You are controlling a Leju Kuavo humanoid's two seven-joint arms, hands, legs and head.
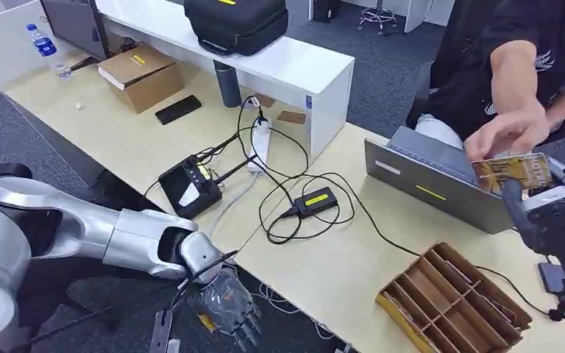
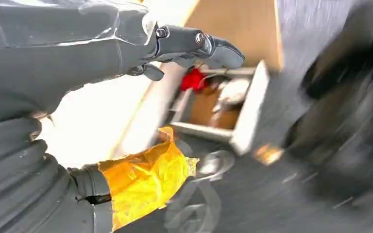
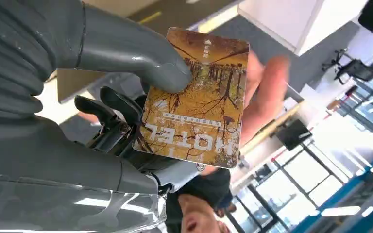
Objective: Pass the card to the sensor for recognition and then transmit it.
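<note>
While the thick grey thumb presses on its printed face and darker fingers (image 3: 108, 112) back it from behind, a golden hotel key card (image 3: 199, 99) sits pinched in the robot's right hand (image 3: 68, 97) — held firmly, with most of the card jutting out past the fingertips. Printing on the card shows autumn trees and the word HOTEL, upside down in the wrist camera. Just beyond the card's far edge, a person's hand (image 1: 506, 132) reaches in, its fingertips at or touching the card; exact contact is hard to judge, since that hand is blurred.

From the head camera, the right hand (image 1: 555, 213) holds the card (image 1: 513, 172) up above the far edge of the pale bench (image 1: 324, 272), just past a grey laptop (image 1: 434, 184). Below the raised hand, on the bench, lies a brown cardboard divider tray (image 1: 452, 301).

Well apart from all this, the left hand (image 1: 228, 305) hangs below the bench's near edge, holding nothing, its fingers (image 2: 204, 46) loosely extended, with yellow tape (image 2: 143, 179) wrapped near the thumb.

Farther out on the bench sit a black handheld controller (image 1: 191, 187), a black power adapter (image 1: 315, 201) with tangled cables, and a white power strip (image 1: 261, 143).
</note>
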